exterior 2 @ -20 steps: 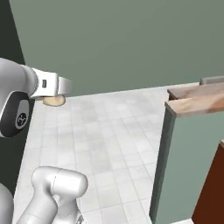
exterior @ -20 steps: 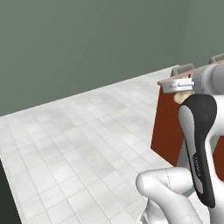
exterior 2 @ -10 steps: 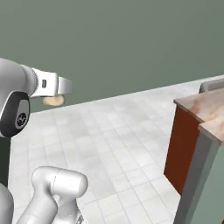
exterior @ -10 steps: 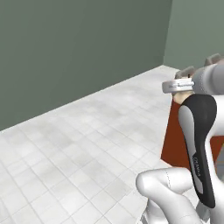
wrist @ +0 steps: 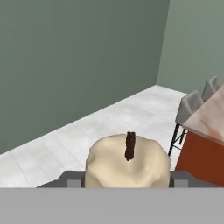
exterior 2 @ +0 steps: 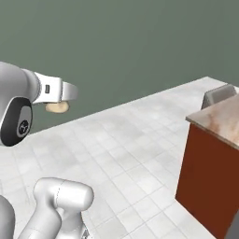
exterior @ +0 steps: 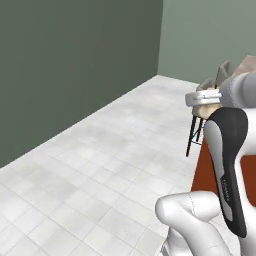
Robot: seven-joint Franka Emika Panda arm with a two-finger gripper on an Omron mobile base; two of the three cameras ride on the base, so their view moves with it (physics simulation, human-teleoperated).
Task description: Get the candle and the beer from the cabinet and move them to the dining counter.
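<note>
One candle (wrist: 127, 164) clamped in pincer (wrist: 127, 179), above tiled floor (exterior: 100, 170).

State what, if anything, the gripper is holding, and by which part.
The gripper holds the candle, a cream lump with a dark wick, clamped between its fingers by the sides of its lower body.

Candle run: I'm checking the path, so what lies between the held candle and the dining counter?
In the right base view, bare tiled floor separates the candle from the counter; grey stools flank it.
</note>
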